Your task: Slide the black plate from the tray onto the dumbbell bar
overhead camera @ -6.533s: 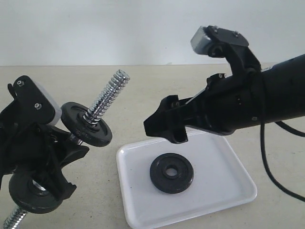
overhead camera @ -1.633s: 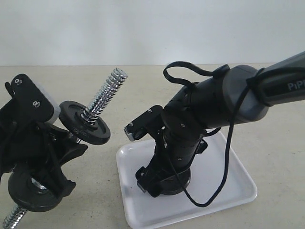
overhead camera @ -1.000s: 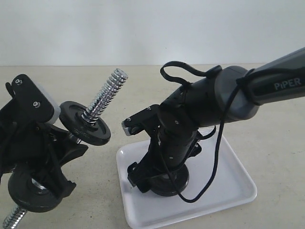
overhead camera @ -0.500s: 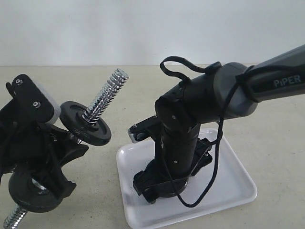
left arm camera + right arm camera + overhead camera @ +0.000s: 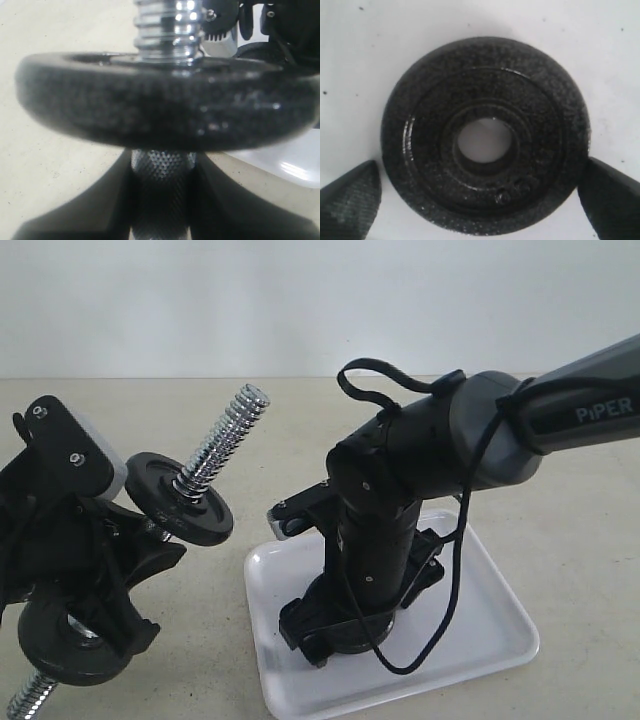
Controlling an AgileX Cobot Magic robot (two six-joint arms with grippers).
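The black plate lies flat on the white tray, its centre hole showing white. My right gripper points straight down over it, open, one fingertip on each side of the rim. In the exterior view that gripper hides most of the plate. My left gripper is shut on the knurled middle of the dumbbell bar, which tilts with its threaded end up and toward the tray. In the left wrist view the bar sits between the left gripper's dark fingers.
Two small black discs sit on the bar, the upper disc above my left gripper and the lower disc below it. A black cable loops off the right arm over the tray. Beige tabletop surrounds the tray.
The right arm, earlier raised above the tray, has come down and turned so its fingers straddle the plate. It has barely moved in the last half second. The left arm and bar are unchanged.
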